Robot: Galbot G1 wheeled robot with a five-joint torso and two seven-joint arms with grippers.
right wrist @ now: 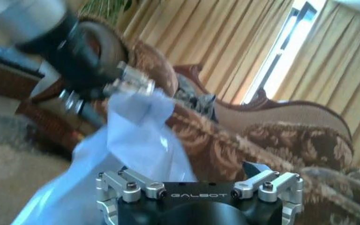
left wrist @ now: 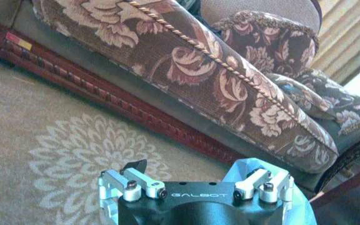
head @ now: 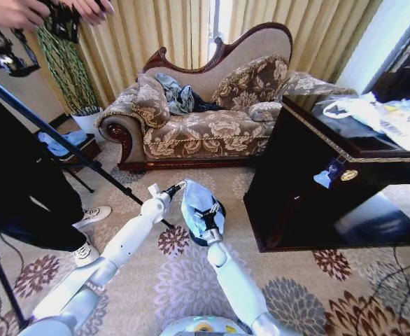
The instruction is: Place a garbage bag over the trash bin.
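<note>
Two pincers at the trash bin (head: pixel 206 236) before the sofa (head: pixel 191 133), left pincer (head: pixel 179 187) open at the garbage bag (head: pixel 199 199), right pincer (head: pixel 208 218) grip indiscernible.

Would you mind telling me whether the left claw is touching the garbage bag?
Touching: the right wrist view shows the left claw open against the garbage bag's upper edge.
</note>
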